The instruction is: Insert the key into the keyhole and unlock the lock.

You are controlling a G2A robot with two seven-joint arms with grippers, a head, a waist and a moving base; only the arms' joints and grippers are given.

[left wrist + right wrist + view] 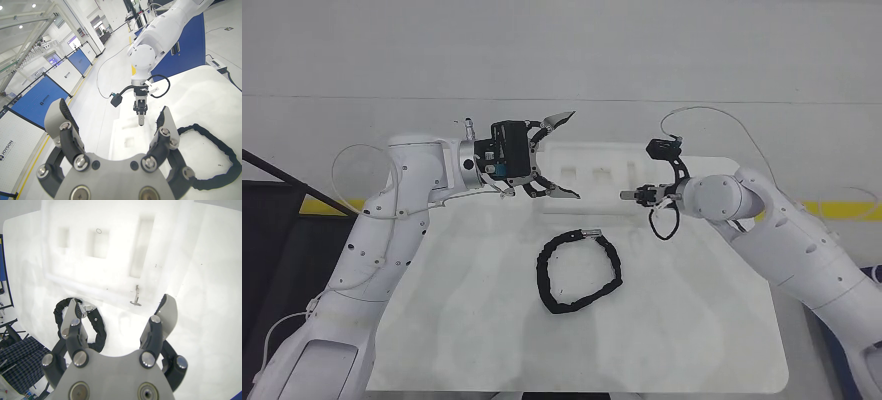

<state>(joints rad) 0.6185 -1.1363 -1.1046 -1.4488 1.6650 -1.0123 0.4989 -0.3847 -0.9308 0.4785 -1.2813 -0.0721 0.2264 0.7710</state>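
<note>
Key is standing upright in the foam tray, between the long pocket and the tray's front edge, its ring end pointing up. I am watching it through the right wrist view. There the right gripper is hovering near it over the front of the tray, both fingers spread wide and released.

The lock, a chain loop in a black sleeve, is lying on the white table just in front of the tray, apart from the key. Its metal cylinder is sitting at the end of the loop nearest the tray. I am seeing the keyhole in the cylinder's end face, partly behind one right finger in that view.

In the top view the left gripper is hanging at the tray's left end. It is pointing toward the right arm, with its fingers likewise spread wide and released. The two grippers are facing each other across the tray, not touching.
</note>
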